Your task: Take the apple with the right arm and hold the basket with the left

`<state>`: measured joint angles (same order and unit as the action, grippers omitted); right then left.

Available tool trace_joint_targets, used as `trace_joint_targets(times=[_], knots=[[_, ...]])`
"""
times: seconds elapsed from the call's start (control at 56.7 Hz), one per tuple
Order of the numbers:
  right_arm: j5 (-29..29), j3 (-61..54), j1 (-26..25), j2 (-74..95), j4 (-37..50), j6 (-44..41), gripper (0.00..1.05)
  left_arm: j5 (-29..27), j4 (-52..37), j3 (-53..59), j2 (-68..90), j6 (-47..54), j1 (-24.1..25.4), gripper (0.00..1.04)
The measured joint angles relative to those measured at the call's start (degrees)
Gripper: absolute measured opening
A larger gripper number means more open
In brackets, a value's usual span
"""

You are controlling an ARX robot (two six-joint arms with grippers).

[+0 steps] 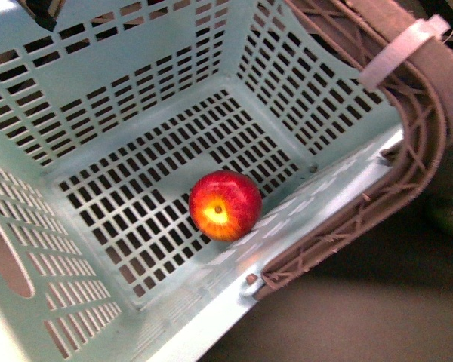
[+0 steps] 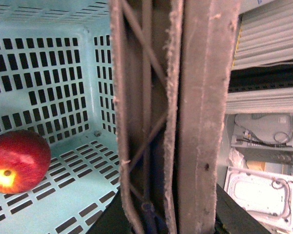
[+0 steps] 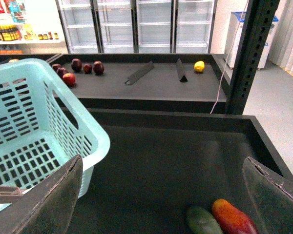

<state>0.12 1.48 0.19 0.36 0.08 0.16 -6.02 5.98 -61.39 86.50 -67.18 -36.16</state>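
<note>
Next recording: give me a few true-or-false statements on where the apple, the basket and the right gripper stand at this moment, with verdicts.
1. The apple lies on the slotted floor of the basket. True.
2. The right gripper is shut on the apple. False: it is open and empty, outside the basket.
3. The basket holds several fruits. False: only the apple shows in it.
4. A green fruit and an orange fruit lie side by side on the dark surface outside the basket. True.
</note>
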Motion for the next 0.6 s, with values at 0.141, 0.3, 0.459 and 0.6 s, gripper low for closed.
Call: trace_joint_targets(times=[0.141, 0.3, 0.459, 0.6], knots=[[0.0, 0.0, 0.0, 0.0, 0.0, 0.0, 0.96, 0.7, -0.3, 0.0, 0.0, -2.4, 1.9, 0.18], [0.0, 0.0, 0.0, 0.0, 0.0, 0.0, 0.96, 3.0, -2.0, 0.0, 0.0, -6.4, 7.6, 0.18], [0.0, 0.0, 0.0, 0.0, 0.0, 0.0, 0.96, 3.5, -5.2, 0.3, 0.1, -10.3, 14.8, 0.18], [0.0, 0.0, 0.0, 0.0, 0.0, 0.0, 0.96, 1.5, -6.8, 1.7, 1.1, -15.0, 21.2, 0.18]])
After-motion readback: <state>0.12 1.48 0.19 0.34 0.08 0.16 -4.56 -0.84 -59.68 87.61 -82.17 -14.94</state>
